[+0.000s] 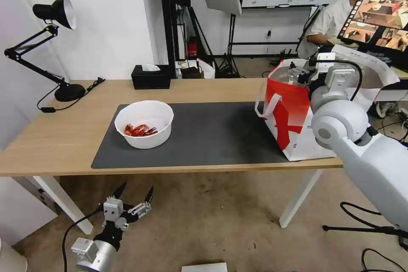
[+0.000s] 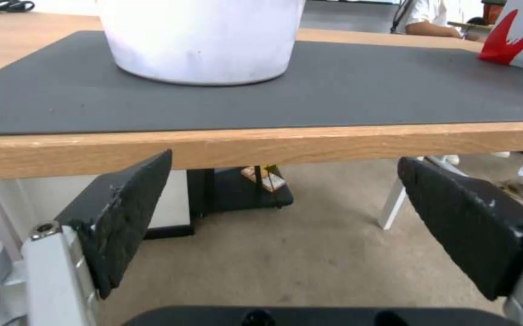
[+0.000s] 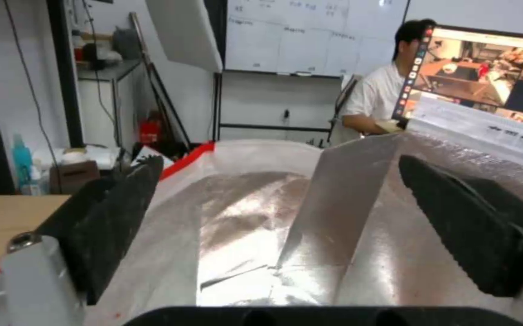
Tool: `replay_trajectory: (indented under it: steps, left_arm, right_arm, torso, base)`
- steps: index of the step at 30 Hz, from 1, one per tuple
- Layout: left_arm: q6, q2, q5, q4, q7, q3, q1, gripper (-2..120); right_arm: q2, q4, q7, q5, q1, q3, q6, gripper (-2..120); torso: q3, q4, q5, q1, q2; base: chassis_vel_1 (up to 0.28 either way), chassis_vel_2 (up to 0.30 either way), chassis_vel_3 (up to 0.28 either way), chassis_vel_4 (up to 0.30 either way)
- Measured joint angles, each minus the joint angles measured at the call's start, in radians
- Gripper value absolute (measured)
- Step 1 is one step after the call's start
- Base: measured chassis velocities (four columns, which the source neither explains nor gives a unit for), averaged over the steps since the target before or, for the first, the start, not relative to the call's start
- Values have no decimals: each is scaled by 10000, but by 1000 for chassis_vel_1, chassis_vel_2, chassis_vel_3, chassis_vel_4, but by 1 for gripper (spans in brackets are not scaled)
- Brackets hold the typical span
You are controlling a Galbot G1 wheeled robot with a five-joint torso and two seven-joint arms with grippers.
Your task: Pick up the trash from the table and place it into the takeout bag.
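Fingers spread on both: right gripper point(image 1: 299, 74) over takeout bag point(image 1: 289, 121), left gripper point(image 1: 135, 193) below table point(image 1: 55, 140).

White round bowl point(image 1: 144, 124): upright on the left part of the dark grey mat point(image 1: 212, 136), holding red crayfish shells point(image 1: 139, 130) against its left inner wall; in the left wrist view its white outer wall point(image 2: 201, 40) stands on the mat near the front edge. Takeout bag point(image 1: 293, 114): boxy, white with a red panel, white strap handle hanging at its left side, upright at the right end of the light-wood worktop point(image 1: 51, 136), mouth open, creased silver foil lining point(image 3: 255, 235) exposed.
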Motion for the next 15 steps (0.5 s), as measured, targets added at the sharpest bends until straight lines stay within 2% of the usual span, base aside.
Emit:
replay_trajectory:
  steps: [3,6,7,9,10,13,15]
  left_arm:
    - [5,2,-17,0,-5,3,-27,100]
    - [9,-9,-24,24,-9,31,-71,100]
    - [9,-9,-24,24,-9,31,-71,100]
    - [10,-30,-27,60,-11,61,-109,100]
    - [10,-30,-27,60,-11,61,-109,100]
    - [8,-71,-30,189,-12,148,-206,100]
    - [5,-86,-30,221,-12,176,-239,100]
  right_arm:
    - [6,38,-70,-24,-79,26,217,100]
    - [-8,249,-675,-74,-349,288,1146,100]
    - [-8,249,-675,-74,-349,288,1146,100]
    - [-113,568,-1603,-129,-801,620,1858,100]
    - [-113,568,-1603,-129,-801,620,1858,100]
    - [-463,1229,-3417,-192,-2113,1137,3087,100]
    - [-525,1343,-3765,-211,-2417,1209,3358,100]
  torso:
    - [0,0,0,0,0]
    - [0,1,0,1,0]
    - [0,1,0,1,0]
    - [-1,2,-1,0,0]
    - [-1,2,-1,0,0]
    - [-1,0,0,0,1]
    - [-1,0,1,0,0]
  base:
    - [0,0,0,0]
    - [0,0,0,0]
    - [0,0,0,0]
    - [0,0,0,0]
    - [0,0,0,0]
    - [0,0,0,0]
    - [0,0,0,0]
